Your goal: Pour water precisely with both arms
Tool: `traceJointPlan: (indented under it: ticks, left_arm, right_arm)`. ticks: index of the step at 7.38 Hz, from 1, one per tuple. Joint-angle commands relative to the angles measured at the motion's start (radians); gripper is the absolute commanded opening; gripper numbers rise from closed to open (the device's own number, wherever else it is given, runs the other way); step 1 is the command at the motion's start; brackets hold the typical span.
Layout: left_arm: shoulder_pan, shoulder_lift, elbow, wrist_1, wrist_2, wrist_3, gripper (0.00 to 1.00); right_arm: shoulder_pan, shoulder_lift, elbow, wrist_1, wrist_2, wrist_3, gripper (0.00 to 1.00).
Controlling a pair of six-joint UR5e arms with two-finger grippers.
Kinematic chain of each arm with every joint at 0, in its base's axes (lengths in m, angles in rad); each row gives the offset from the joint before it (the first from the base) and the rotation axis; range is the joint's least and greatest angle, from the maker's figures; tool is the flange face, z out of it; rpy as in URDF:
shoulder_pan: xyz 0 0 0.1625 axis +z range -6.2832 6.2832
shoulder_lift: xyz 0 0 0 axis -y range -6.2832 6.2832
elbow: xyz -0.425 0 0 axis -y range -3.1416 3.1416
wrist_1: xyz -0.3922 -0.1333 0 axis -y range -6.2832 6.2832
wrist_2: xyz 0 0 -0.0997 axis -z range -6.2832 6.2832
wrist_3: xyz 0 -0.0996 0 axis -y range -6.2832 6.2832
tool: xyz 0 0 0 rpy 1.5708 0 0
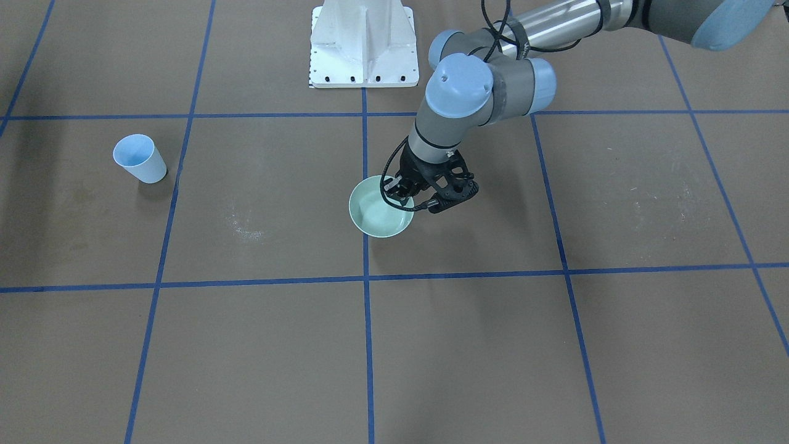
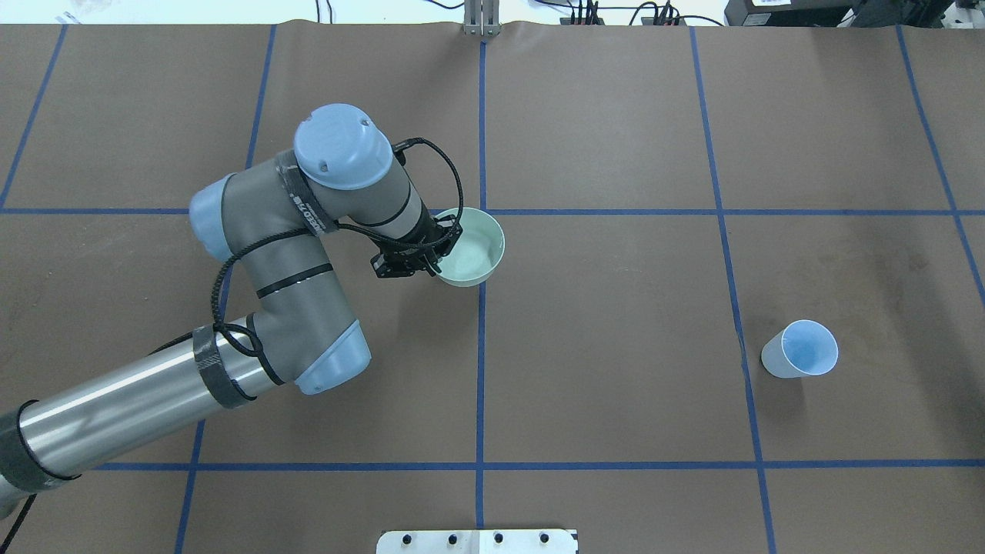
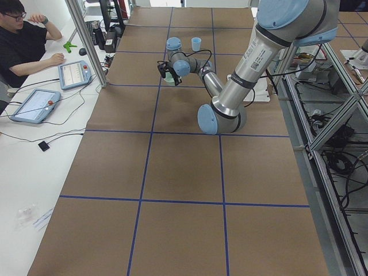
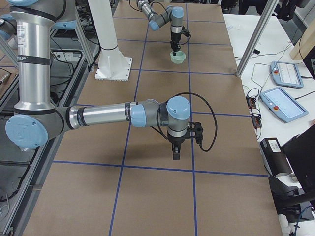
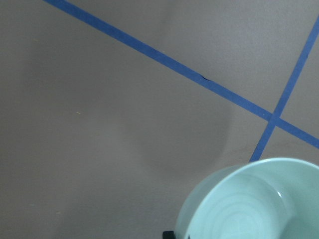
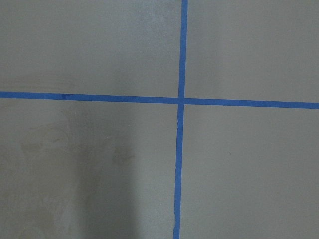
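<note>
A mint green bowl point(image 1: 377, 213) is held in the air near the table's centre above a blue tape line, and also shows in the overhead view point(image 2: 473, 246) and the left wrist view point(image 5: 249, 204). My left gripper point(image 1: 404, 191) is shut on the bowl's rim on the robot's side. Faint whitish glints inside the bowl may be water; I cannot tell. A light blue cup point(image 2: 800, 350) stands upright and alone far to my right point(image 1: 140, 158). My right gripper point(image 4: 175, 153) hangs over bare table, seen only in the exterior right view, so I cannot tell its state.
The white pedestal base point(image 1: 363, 43) stands at the robot's edge of the table. Blue tape lines grid the brown table point(image 2: 616, 308). An operator point(image 3: 23, 49) sits at a side desk with tablets. A metal post point(image 4: 253, 42) stands beside the table.
</note>
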Motion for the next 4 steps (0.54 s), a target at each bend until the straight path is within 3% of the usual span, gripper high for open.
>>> traceJointPlan:
  ticks: [1,4]
  left_arm:
    - [0.026,-0.018,0.049,-0.025,0.031,-0.013,0.00]
    - [0.036,-0.059,0.119,-0.044,0.035,-0.015,0.00]
  right_arm:
    - [-0.001,0.001,-0.001,0.000,0.000,0.001,1.00]
    - [-0.001,0.002,-0.001,0.000,-0.002,0.001,1.00]
